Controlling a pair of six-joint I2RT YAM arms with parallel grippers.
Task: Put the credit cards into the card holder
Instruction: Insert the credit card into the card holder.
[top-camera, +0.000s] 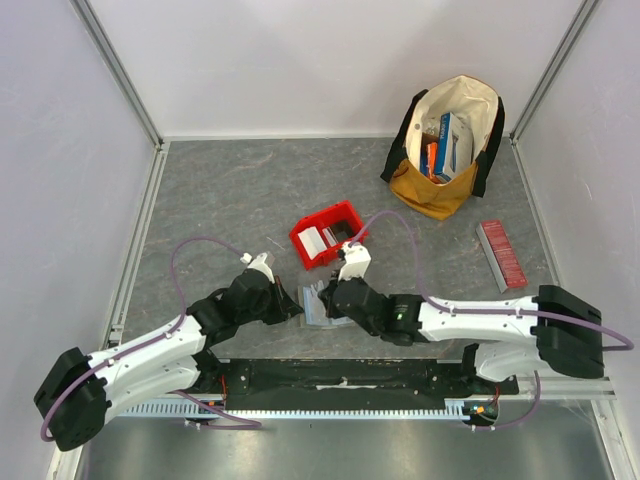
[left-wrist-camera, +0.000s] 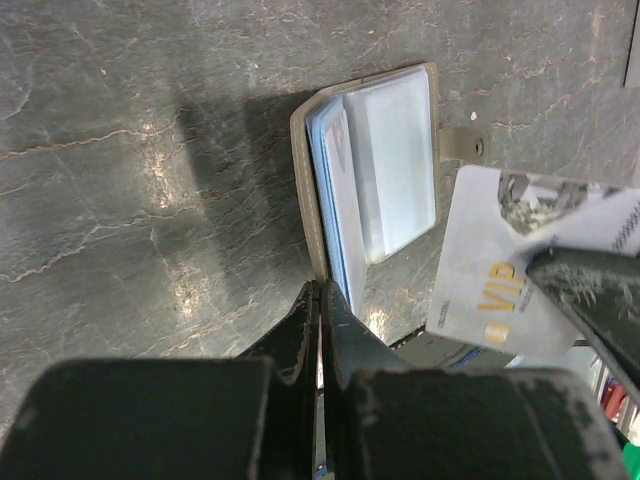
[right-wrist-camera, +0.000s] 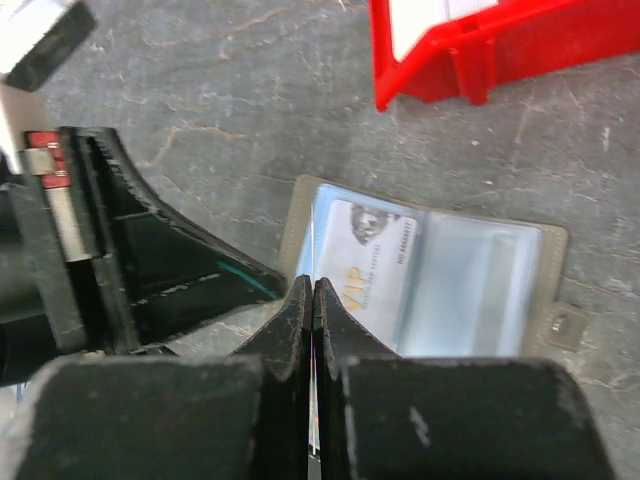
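Right claw (right-wrist-camera: 313, 288) clamped on credit card (right-wrist-camera: 375, 265) | left claw (left-wrist-camera: 320, 292) pinching card holder (left-wrist-camera: 400, 150) edge | red bin (right-wrist-camera: 540, 40) just beyond

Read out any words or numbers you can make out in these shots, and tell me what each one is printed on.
"VIP": gold letters on the white credit card pinched by the right gripper over the card holder.
Row of digits along the edge of another card, already in the holder, right wrist view: too blurred to read.
Fine print beside "VIP": too small to read.
Boxes in the tote bag: print too small to read.
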